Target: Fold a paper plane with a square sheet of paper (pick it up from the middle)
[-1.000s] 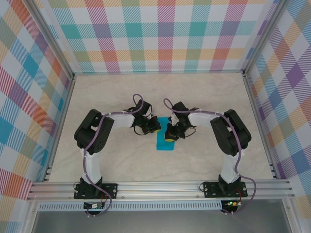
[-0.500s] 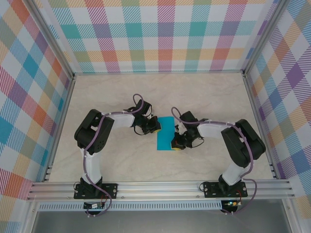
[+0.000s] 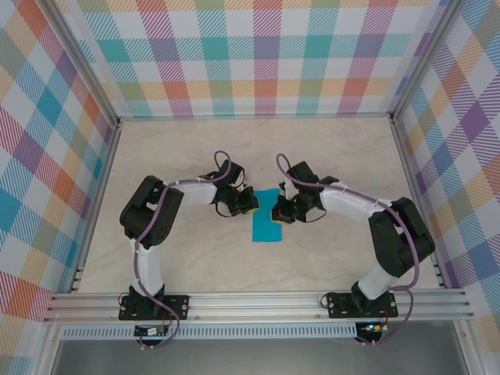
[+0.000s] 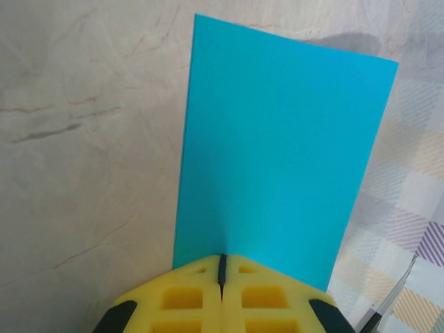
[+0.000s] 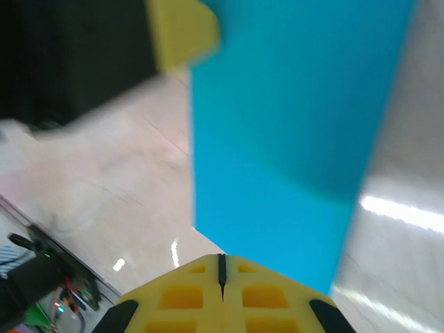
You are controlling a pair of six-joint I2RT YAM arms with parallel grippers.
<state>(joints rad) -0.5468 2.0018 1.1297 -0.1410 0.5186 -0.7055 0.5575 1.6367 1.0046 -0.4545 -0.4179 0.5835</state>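
Table (image 3: 336, 156) under the square sheet of paper (image 3: 267, 228), which is folded to a long teal strip and looks flat. My left gripper (image 3: 246, 201) is at the sheet's left side, my right gripper (image 3: 280, 211) at its right, both pressed together. Creasing, I judge: press low, slide along the fold, keep edges aligned. Can't tell if paper is nipped between the tips; right wrist view blurred

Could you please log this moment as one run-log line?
paper: teal rectangle on table | left gripper: shut, at its left edge | right gripper: shut, at its right edge
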